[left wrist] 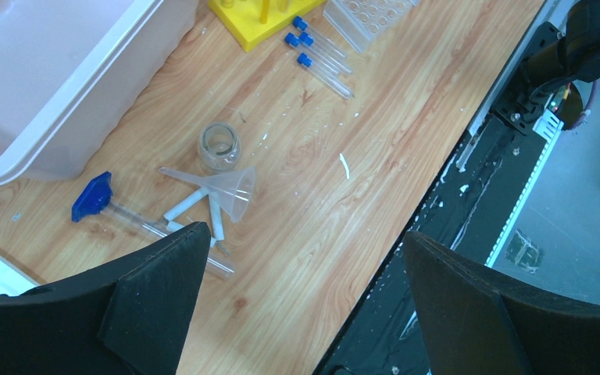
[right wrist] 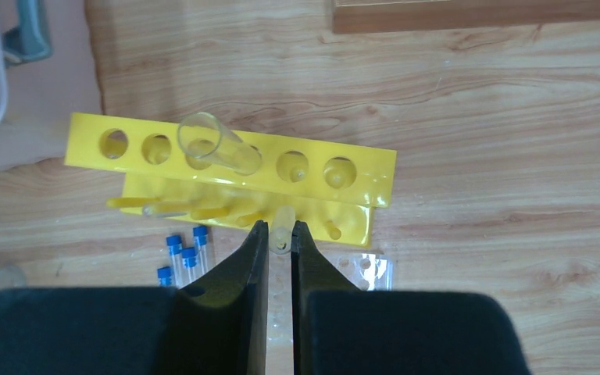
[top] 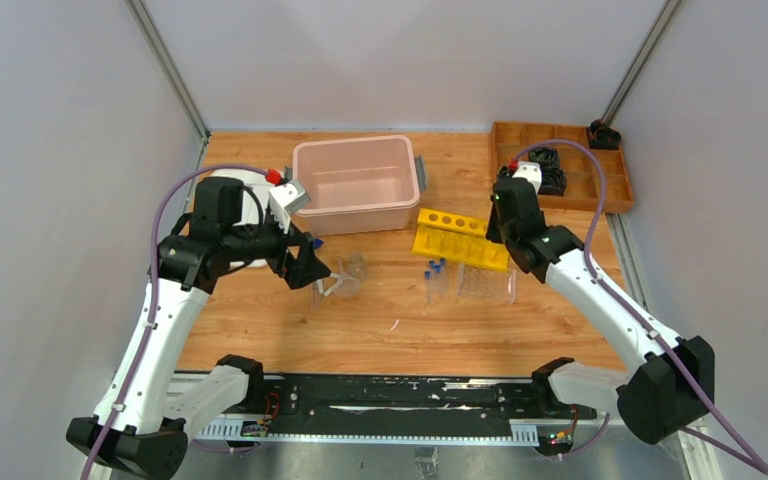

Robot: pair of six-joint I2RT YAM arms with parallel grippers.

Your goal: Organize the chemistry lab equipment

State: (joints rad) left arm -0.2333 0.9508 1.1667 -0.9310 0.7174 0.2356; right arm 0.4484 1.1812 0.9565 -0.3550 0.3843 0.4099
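Note:
My left gripper (left wrist: 305, 233) is open and empty, above the wood beside a clear funnel (left wrist: 230, 191), a small clear beaker (left wrist: 219, 146) and a long clear tube with a blue end (left wrist: 94, 197). In the top view it (top: 305, 265) sits just left of the funnel (top: 338, 285). My right gripper (right wrist: 280, 234) is shut on a small clear tube (right wrist: 283, 226) over the yellow six-hole rack (right wrist: 359, 168), which holds one clear tube (right wrist: 219, 144) in its third hole. Blue-capped tubes (right wrist: 183, 254) and the clear rack (right wrist: 367, 269) lie in front of it.
A pink bin (top: 355, 183) stands at the back middle. The brown wooden tray (top: 560, 165) with black ring parts is at the back right. A white round object (top: 230, 195) lies under the left arm. The table's front edge and black rail (left wrist: 508, 156) are near the left gripper.

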